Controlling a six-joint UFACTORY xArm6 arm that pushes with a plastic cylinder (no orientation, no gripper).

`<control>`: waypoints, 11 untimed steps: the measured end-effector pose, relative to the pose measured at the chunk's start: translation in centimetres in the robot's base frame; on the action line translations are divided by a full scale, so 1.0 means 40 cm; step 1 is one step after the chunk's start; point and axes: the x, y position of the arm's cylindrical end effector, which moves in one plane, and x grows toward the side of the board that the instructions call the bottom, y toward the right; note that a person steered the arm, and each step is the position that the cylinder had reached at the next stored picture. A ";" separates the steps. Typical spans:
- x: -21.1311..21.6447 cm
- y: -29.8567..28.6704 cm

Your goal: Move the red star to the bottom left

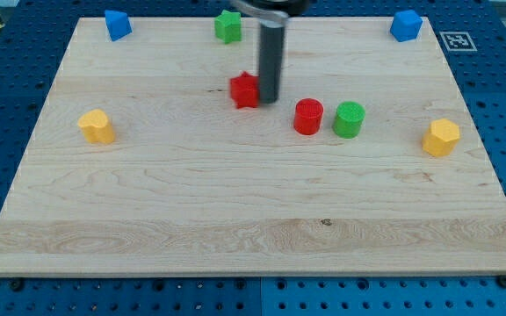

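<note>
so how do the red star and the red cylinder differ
The red star has points; the red cylinder is round. The star sits against my tip; the cylinder stands apart from it, beside the green cylinder. Both are red.

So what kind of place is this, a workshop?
Probably a robotics lab bench: a wooden board sits on a blue perforated table, with a printed marker tag and small coloured blocks like the red star.
</note>
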 end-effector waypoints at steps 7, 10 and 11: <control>0.199 -0.155; 0.154 -0.282; 0.249 -0.312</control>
